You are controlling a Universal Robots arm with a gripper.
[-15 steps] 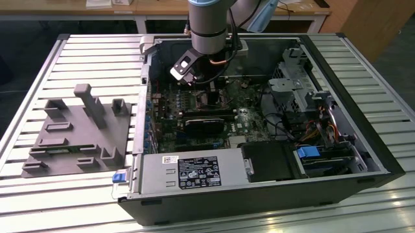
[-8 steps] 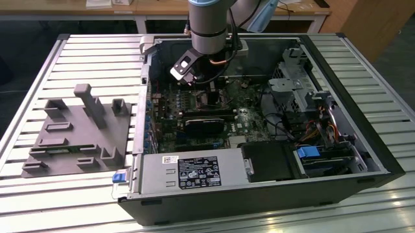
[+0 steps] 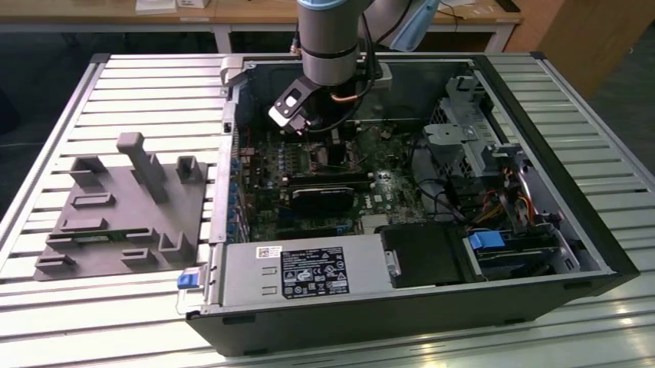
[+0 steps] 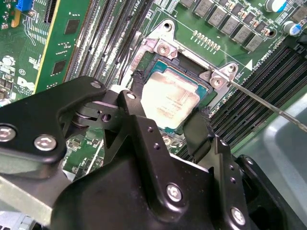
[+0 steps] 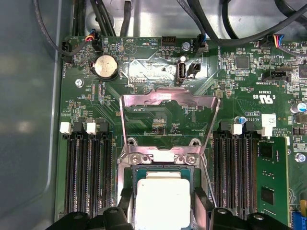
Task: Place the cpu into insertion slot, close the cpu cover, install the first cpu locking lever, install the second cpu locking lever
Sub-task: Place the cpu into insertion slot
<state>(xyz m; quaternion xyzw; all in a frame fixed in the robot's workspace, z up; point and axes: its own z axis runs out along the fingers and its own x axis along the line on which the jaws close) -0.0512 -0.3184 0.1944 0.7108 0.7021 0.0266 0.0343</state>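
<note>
There was the table (image 3: 113, 84), a silver-grey metal top of long parallel slats, running edge to edge across the exterior view. Two things sat directly on it. On the exterior view's left lay a flat grey plastic fixture plate (image 3: 97, 230), with upright posts and little slotted blocks rising off it. Just beside it, towards the exterior view's right, was the big black computer tower case (image 3: 409, 322), lying on its side with the open face turned up. Bare slats showed all around the pair, in front and behind.
</note>
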